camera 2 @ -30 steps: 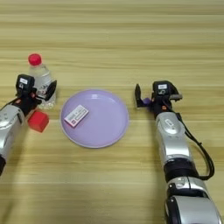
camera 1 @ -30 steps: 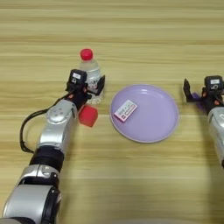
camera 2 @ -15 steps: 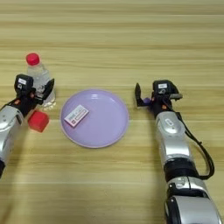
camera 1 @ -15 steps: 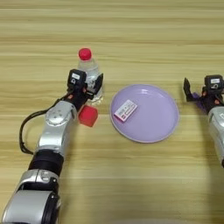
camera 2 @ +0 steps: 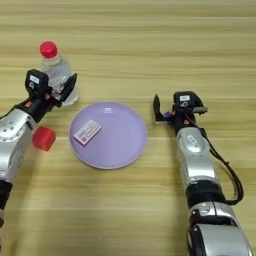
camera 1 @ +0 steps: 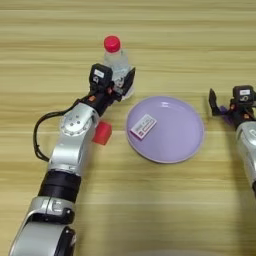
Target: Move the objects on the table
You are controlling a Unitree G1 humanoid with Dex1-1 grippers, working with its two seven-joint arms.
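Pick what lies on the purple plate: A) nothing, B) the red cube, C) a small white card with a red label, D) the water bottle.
C: a small white card lies on the purple plate, while the red cube is on the table beside it and the bottle is held up in the left gripper.

Water bottle (camera 1: 116, 65) upright, red cap; red cube (camera 1: 102, 133) nearer; purple bar (camera 2: 167, 116) partly hidden, right.

Two views from head stereo camera, both look down steeply on table (camera 1: 150, 210), fairly near. Left eye view reaches more left; right eye view reaches more right, shows whole right arm. Both share purple plate (camera 2: 125, 145), bottle (camera 1: 116, 60), red cube (camera 2: 43, 138).
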